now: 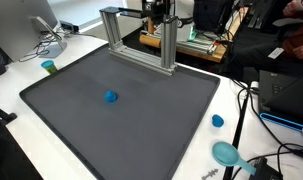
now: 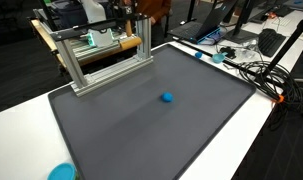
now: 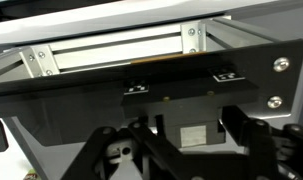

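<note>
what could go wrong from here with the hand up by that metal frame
1. The hand hangs right at the top of the metal frame, and the frame fills the wrist view. A small slip could bump or shift it.
2. Loose cables lie on the table beside the mat. A wide swing that way might snag them.

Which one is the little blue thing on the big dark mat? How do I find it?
Find the big dark grey mat on the white table, with a metal frame standing at its far edge. Near the mat's middle lies a small blue piece. It alone lies on the open mat; the other blue piece sits on the white table.
</note>
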`<state>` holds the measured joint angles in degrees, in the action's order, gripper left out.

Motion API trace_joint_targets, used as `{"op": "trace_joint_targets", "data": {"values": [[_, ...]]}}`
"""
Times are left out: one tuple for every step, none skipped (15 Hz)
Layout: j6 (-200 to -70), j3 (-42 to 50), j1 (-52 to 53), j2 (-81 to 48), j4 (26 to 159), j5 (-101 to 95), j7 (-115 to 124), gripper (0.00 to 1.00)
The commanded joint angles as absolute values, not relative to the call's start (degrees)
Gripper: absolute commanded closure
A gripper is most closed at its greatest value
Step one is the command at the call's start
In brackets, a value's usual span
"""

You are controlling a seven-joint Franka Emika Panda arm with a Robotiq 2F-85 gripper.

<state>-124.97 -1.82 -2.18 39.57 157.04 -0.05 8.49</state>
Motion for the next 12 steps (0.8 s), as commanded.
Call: {"op": "trace_joint_targets", "data": {"values": [[-122.71,-1.63,-2.25,40.83,157.77,-0.51,7.28,0.43],[-122.63,-1.61,-2.12,40.21,157.21,-0.39,7.09,0.53],[-123.06,-1.63,-1.81,40.38,157.75,-0.19,6.89,0.68],[-123.34,-1.71,-1.77,40.21,157.99,-0.23,6.84,0.7],[-123.32,-1.67,-1.76,40.0,157.88,-0.16,6.65,0.7],[-123.39,-1.73,-1.83,39.99,157.87,-0.18,6.71,0.7],[-123.34,-1.74,-1.86,39.99,157.87,-0.02,6.94,0.7],[-122.8,-1.7,-1.93,39.99,157.86,0.15,7.19,0.7],[-122.2,-1.91,-2.13,39.95,157.87,-0.23,7.35,0.7],[-121.34,-1.42,-1.62,40.07,157.91,0.31,6.45,0.2],[-120.53,-1.01,-1.22,40.39,158.1,0.29,5.15,0.19],[-119.79,-0.71,-0.89,40.51,158.09,0.2,3.81,0.14]]}}
